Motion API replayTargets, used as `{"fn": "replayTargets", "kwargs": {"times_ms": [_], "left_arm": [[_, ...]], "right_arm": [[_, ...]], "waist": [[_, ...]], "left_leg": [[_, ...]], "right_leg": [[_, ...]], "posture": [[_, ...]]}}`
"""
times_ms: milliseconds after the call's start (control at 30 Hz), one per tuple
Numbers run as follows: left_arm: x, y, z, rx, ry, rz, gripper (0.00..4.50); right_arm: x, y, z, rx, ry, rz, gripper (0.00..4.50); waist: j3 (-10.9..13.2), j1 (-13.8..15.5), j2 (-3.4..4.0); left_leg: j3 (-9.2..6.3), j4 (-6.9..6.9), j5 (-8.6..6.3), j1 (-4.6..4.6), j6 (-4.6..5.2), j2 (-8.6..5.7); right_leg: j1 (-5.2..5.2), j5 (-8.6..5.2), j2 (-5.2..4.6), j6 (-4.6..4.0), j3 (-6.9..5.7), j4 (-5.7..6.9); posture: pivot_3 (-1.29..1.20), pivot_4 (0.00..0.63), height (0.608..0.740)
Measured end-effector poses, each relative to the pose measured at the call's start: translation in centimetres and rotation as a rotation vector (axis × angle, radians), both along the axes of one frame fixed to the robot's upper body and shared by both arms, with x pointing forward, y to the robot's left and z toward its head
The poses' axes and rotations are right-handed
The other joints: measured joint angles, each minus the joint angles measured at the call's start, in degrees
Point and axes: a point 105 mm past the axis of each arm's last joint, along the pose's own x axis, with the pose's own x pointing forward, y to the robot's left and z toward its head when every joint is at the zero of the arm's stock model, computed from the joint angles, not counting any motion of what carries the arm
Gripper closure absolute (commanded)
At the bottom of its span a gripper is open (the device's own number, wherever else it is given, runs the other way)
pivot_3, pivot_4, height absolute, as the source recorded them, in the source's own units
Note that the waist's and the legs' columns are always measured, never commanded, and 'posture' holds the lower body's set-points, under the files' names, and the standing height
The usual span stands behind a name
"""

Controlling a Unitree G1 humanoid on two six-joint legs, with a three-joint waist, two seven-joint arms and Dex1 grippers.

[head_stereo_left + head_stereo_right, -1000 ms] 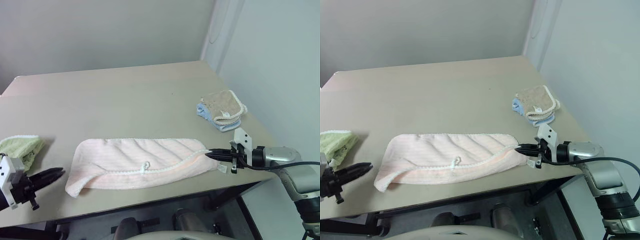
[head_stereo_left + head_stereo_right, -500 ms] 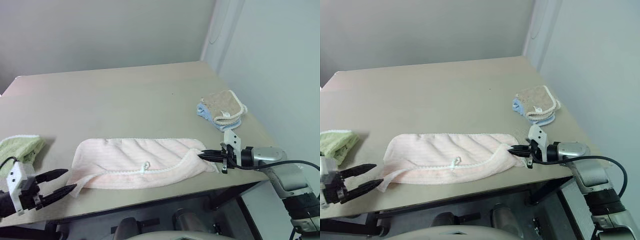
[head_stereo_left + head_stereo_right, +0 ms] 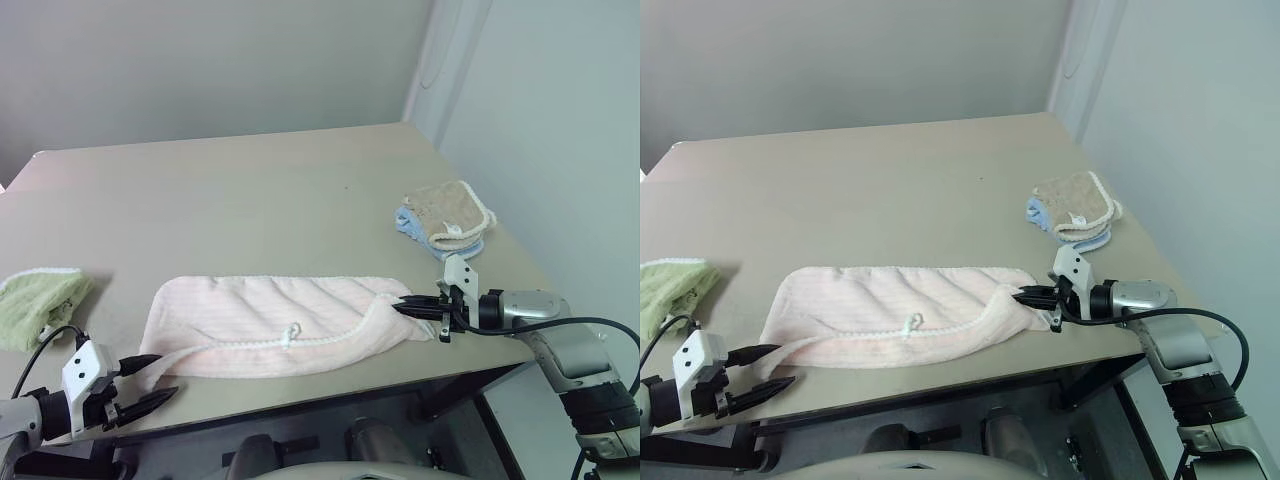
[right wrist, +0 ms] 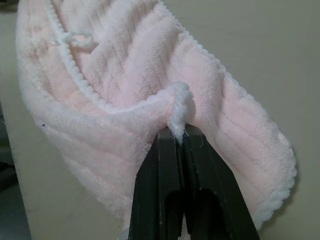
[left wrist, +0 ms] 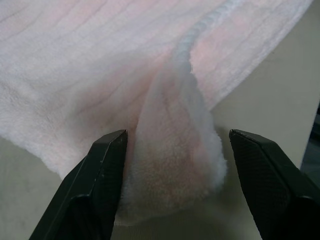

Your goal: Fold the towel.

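Compared with a second ago, the left gripper has dropped lower and come in toward the near left corner of the pale pink ribbed terry towel, and its two black fingers, then nearly together, now stand spread with that rumpled corner lying between them, unpinched. The right gripper has stayed clenched on the towel's near right corner by its white stitched edging and has carried it slightly leftward, so the right end that lay flatter before now rises in a small peak where the fingers pinch it. The towel itself lies folded lengthwise along the near edge of the matte beige rectangular table, long side running left to right, with its small white loop near the middle of the front hem. On the table's left edge sits a crumpled light green towel, well apart from the pink one; toward the right edge rests a small stack of a folded tan towel lying on a blue towel, near but not touching the right gripper's arm. Behind the table stands a plain grey wall, meeting a paler white wall at the corner on the right.
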Motion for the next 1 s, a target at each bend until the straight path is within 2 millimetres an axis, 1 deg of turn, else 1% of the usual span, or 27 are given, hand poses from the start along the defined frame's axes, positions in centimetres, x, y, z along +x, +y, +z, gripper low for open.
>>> {"fn": "replayTargets", "kwargs": {"times_ms": [33,133,200,233,267,367,567,667,733,800,867,967,1000], "left_arm": [[0.0,0.0,0.0,0.000,0.001,-0.002,1.94],[0.0,0.0,0.1,-0.007,0.006,-0.005,3.09],[-0.1,-0.1,0.2,-0.029,0.017,-0.010,3.75],[-0.1,-0.1,0.3,-0.037,0.024,-0.014,4.23],[-0.2,-0.1,0.4,-0.044,0.030,-0.017,4.47],[-0.5,0.1,0.6,-0.050,0.046,-0.033,4.47],[-0.4,0.9,1.3,-0.096,0.049,-0.009,4.47],[0.5,1.1,2.2,-0.154,0.027,0.027,4.47],[1.4,1.7,3.3,-0.180,-0.011,0.073,4.47],[1.9,2.3,4.0,-0.168,-0.023,0.101,4.47],[1.9,2.6,4.2,-0.161,-0.014,0.108,4.47],[1.8,3.0,3.8,-0.165,0.001,0.128,4.47],[2.1,3.1,3.9,-0.173,-0.007,0.140,4.47]], "right_arm": [[0.0,0.0,0.0,0.000,-0.001,-0.002,4.50],[0.1,0.0,0.0,-0.001,-0.002,-0.006,4.50],[0.1,0.0,0.0,0.000,-0.002,-0.006,4.50],[0.1,0.0,0.0,0.000,-0.002,-0.006,4.50],[0.1,0.0,0.0,0.000,-0.002,-0.006,4.50],[0.1,0.0,0.0,0.000,-0.002,-0.006,4.50],[0.1,0.0,0.0,0.002,-0.003,-0.006,4.50],[0.1,0.1,0.0,0.004,-0.003,-0.006,4.50],[0.2,0.2,0.2,0.012,-0.011,-0.008,4.50],[0.5,0.2,0.4,0.012,-0.021,-0.012,4.50],[0.7,-0.1,0.6,0.013,-0.024,-0.023,4.50],[0.8,-0.4,0.7,0.017,-0.027,-0.036,4.50],[0.9,-0.6,0.9,0.023,-0.033,-0.046,4.50]], "waist": [[0.0,0.0,0.00],[0.0,0.0,0.01],[0.0,0.0,0.00],[0.0,0.0,0.00],[0.0,0.0,0.00],[0.0,0.0,0.00],[0.0,0.0,0.01],[0.0,0.0,0.00],[0.0,0.0,0.00],[0.0,0.0,0.00],[0.0,-0.1,0.01],[0.0,-0.1,0.01],[0.0,0.0,0.02]], "left_leg": [[0.00,-0.01,0.00,0.00,0.00,0.00],[0.00,-0.04,0.00,0.01,0.00,0.00],[0.00,-0.03,0.00,0.01,0.00,0.00],[0.00,-0.02,0.00,0.00,0.00,0.00],[0.00,-0.01,0.00,0.01,0.00,0.00],[0.00,0.00,0.00,0.01,0.00,0.00],[0.00,-0.01,0.00,0.01,0.00,0.00],[-0.01,0.00,0.00,0.00,0.01,0.00],[-0.02,0.01,0.00,0.02,0.01,0.01],[-0.02,0.02,0.00,0.03,0.01,0.01],[0.01,-0.01,0.00,0.02,0.01,0.00],[0.00,-0.05,0.00,0.02,0.02,0.00],[-0.02,-0.05,0.00,0.02,0.02,0.01]], "right_leg": [[-0.01,0.00,0.00,0.00,0.00,0.00],[-0.02,0.00,0.01,0.00,0.00,0.02],[-0.02,0.00,0.02,0.00,0.00,0.03],[-0.02,0.00,0.01,0.00,0.00,0.03],[-0.02,0.00,0.01,0.00,0.00,0.03],[-0.01,0.00,0.01,0.00,0.00,0.03],[-0.01,0.00,0.01,0.00,0.00,0.03],[-0.01,0.00,0.02,0.00,0.00,0.04],[0.00,0.00,0.03,0.01,0.00,0.05],[0.01,0.00,0.03,0.01,0.00,0.06],[0.01,0.00,0.02,0.01,0.01,0.05],[-0.02,0.01,0.04,0.01,0.01,0.05],[-0.02,0.01,0.05,0.01,0.00,0.06]], "posture": [[0.00,0.000,0.740],[0.00,0.000,0.740],[0.00,0.000,0.740],[0.00,0.000,0.740],[0.00,0.000,0.740],[0.00,0.000,0.740],[0.00,0.000,0.740],[0.00,0.000,0.740],[0.00,0.000,0.740],[0.00,0.000,0.740],[0.00,0.000,0.740],[0.00,0.000,0.740],[0.00,0.000,0.740]]}}
